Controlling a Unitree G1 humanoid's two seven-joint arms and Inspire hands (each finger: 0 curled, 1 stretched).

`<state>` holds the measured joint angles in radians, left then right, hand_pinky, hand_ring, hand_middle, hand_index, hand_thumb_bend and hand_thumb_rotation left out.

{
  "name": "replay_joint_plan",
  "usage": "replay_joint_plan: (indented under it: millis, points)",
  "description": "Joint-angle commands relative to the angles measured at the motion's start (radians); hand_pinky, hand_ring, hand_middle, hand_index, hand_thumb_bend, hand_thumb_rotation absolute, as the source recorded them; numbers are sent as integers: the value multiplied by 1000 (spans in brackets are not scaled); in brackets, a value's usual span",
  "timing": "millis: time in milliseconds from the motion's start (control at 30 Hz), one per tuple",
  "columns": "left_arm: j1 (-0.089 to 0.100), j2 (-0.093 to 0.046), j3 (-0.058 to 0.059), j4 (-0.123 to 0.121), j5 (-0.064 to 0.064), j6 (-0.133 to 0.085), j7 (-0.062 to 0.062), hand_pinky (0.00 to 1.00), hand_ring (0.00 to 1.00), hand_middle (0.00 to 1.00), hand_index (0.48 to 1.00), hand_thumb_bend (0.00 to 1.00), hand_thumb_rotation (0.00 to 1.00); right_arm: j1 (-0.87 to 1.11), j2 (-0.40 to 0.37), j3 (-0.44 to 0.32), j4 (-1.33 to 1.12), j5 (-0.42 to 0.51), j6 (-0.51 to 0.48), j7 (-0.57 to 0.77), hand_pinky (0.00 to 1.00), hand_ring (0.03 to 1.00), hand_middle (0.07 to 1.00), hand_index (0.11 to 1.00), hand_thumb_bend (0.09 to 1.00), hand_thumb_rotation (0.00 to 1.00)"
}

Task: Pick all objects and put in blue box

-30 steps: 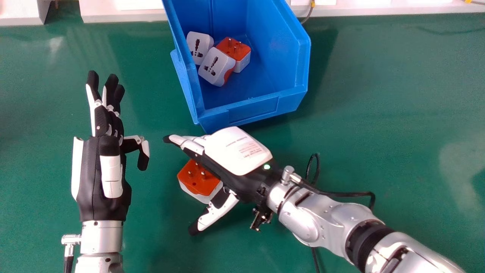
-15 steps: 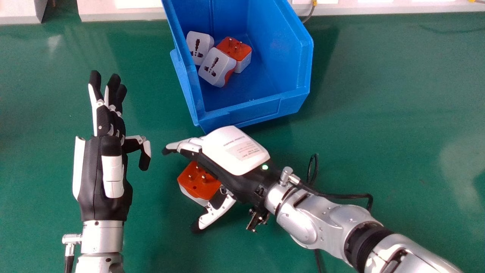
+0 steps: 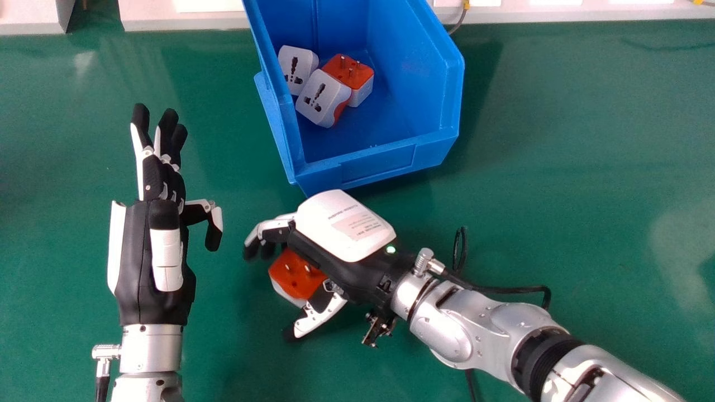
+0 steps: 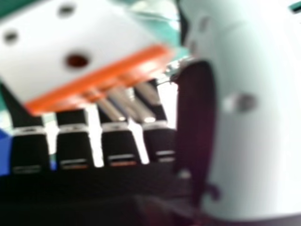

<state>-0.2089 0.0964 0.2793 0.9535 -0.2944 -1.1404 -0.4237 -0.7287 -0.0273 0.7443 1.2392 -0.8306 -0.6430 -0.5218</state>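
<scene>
Three adapters (image 3: 329, 89) sit inside the blue box (image 3: 377, 165): two present white socket faces, one an orange pin face. The fourth adapter (image 3: 293, 279) is outside, on the green table (image 3: 558, 167), pins up. My right hand (image 3: 321, 220) curls its fingers and thumb round it; its back bears a printed label (image 3: 357, 226). My left hand (image 3: 137, 257) is closed.
</scene>
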Motion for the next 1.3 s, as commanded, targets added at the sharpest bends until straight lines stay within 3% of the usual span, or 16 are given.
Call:
replay_joint_plan:
  millis: [0,300,500,967,1067,1267]
  points:
    - [-11,4,-2,-12,-2,-1,-2,0,1000,1000,955,1000,1000,4,-18,1,7,-5,7,11,407,459,504,515,575,12]
    - [-9,4,-3,-23,-3,1,-4,0,1000,1000,956,1000,1000,3,-31,-18,-7,10,-28,-3,404,446,490,494,541,3]
    - [-10,5,-1,-18,-3,-1,-4,0,1000,1000,957,1000,1000,0,-37,-34,-15,23,-55,8,406,445,484,492,534,1]
    - [-5,2,-4,-19,9,-11,12,0,1000,1000,960,1000,1000,1,-60,-70,-38,42,-114,29,412,446,478,492,529,0]
    - [1,1,-6,-23,8,-15,10,0,1000,1000,961,1000,1000,13,-75,-132,-53,122,-169,109,412,446,478,492,529,0]
    - [9,-2,-8,-26,11,-20,10,0,1000,1000,962,1000,1000,86,-83,-313,-134,393,-242,359,412,447,479,492,528,0]
